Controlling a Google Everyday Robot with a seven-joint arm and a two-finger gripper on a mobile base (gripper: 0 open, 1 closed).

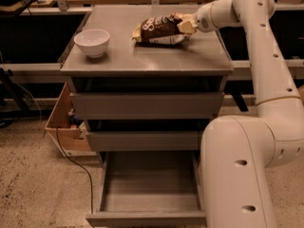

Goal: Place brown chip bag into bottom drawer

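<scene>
Pinching crinkly brown chip bag (159, 28), cabinet-top (142, 56) jaws.

A white bowl (92, 42) sits left on the grey counter (142, 61). Two upper drawers (147, 106) are shut, with a cardboard box (59, 127) and black cable (78, 167) at lower left.

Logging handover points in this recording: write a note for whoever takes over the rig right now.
Gripper: at the right end of the brown chip bag, above the back right of the cabinet top; whether it grips the bag is unclear.
Bottom drawer: pulled open.
White bowl: on the left of the cabinet top, away from the bag.
Done: drawer open, bag reached.
Left: carry the bag down into the bottom drawer and release it.
</scene>
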